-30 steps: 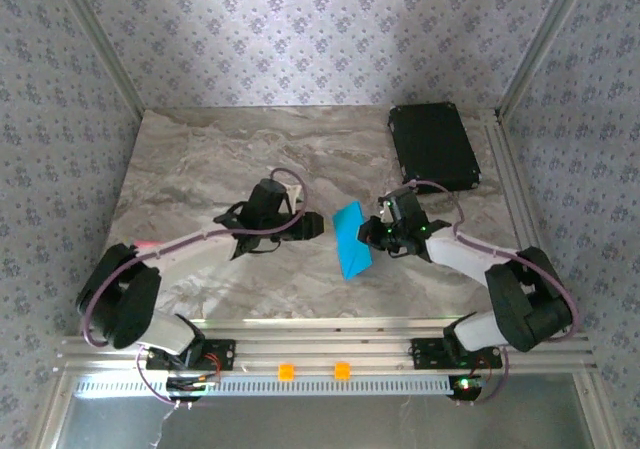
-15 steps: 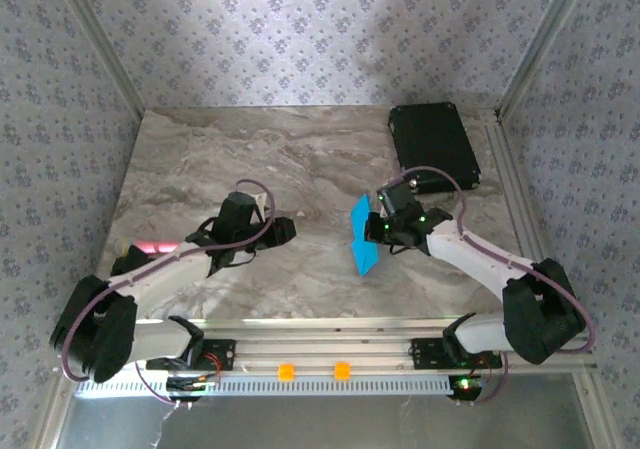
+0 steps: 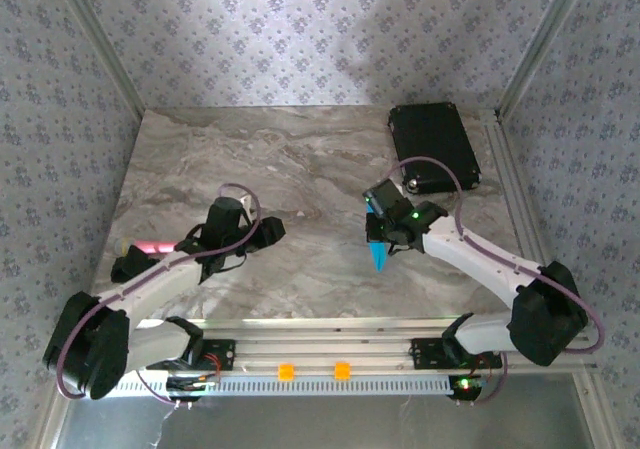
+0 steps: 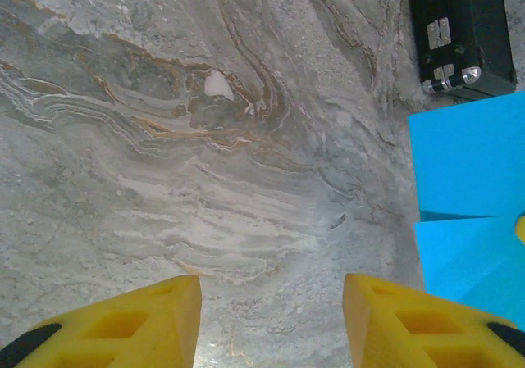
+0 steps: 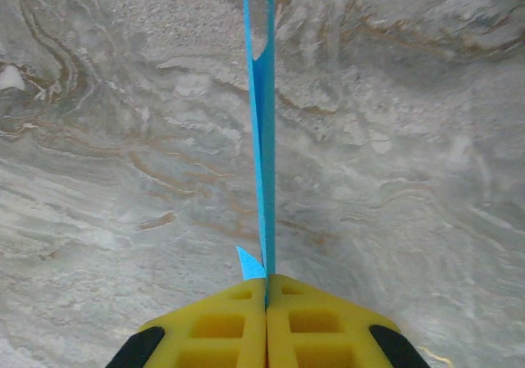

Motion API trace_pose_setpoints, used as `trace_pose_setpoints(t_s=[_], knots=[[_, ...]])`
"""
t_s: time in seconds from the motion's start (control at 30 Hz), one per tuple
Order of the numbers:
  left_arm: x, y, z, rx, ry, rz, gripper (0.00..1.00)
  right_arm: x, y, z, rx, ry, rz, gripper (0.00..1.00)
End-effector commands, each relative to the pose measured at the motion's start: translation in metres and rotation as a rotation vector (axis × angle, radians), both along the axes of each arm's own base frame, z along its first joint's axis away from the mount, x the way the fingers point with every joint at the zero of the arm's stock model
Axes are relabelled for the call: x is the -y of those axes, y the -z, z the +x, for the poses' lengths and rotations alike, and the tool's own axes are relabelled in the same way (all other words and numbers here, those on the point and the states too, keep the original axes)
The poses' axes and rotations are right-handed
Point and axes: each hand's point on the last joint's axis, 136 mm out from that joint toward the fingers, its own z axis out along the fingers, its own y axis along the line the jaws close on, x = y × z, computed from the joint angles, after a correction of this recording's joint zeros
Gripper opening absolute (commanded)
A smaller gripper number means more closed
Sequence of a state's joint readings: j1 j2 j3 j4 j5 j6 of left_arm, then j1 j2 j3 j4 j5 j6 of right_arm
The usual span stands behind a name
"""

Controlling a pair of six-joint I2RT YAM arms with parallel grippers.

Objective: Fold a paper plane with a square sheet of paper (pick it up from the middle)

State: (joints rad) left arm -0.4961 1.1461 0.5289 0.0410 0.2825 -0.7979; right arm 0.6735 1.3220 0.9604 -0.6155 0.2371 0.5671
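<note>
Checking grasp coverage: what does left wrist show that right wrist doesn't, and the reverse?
Left wrist, not right wrist: the left gripper, jaws apart with nothing between them; the black case; and the folded blue paper seen face-on at the right edge. Right wrist, not left wrist: the right gripper shut on that paper, which appears edge-on as a thin line running up the frame. Both: the paper and the marble table.

On the marble counter [image 3: 200,159] the right gripper [image 3: 380,236] holds a narrow blue sheet of paper [image 3: 379,258], the left gripper [image 3: 270,231] is well apart from it, and a black case [image 3: 433,146] lies at the far right.
</note>
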Motion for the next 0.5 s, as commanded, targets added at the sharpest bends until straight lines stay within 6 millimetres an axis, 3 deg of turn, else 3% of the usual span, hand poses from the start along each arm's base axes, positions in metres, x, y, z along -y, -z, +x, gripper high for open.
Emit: trace_pose_setpoints(t_s=[0.0, 0.17, 0.47], knots=[[-0.003, -0.008, 0.003, 0.013, -0.014, -0.014, 0.50, 0.018, -0.017, 0.000, 0.049, 0.003, -0.143, 0.08], [-0.006, -0.010, 0.005, 0.008, -0.035, -0.021, 0.51, 0.024, -0.025, 0.002, 0.085, -0.009, -0.268, 0.06], [-0.013, -0.003, 0.003, -0.025, -0.072, -0.007, 0.51, 0.027, -0.018, 0.007, 0.093, -0.010, -0.399, 0.06]])
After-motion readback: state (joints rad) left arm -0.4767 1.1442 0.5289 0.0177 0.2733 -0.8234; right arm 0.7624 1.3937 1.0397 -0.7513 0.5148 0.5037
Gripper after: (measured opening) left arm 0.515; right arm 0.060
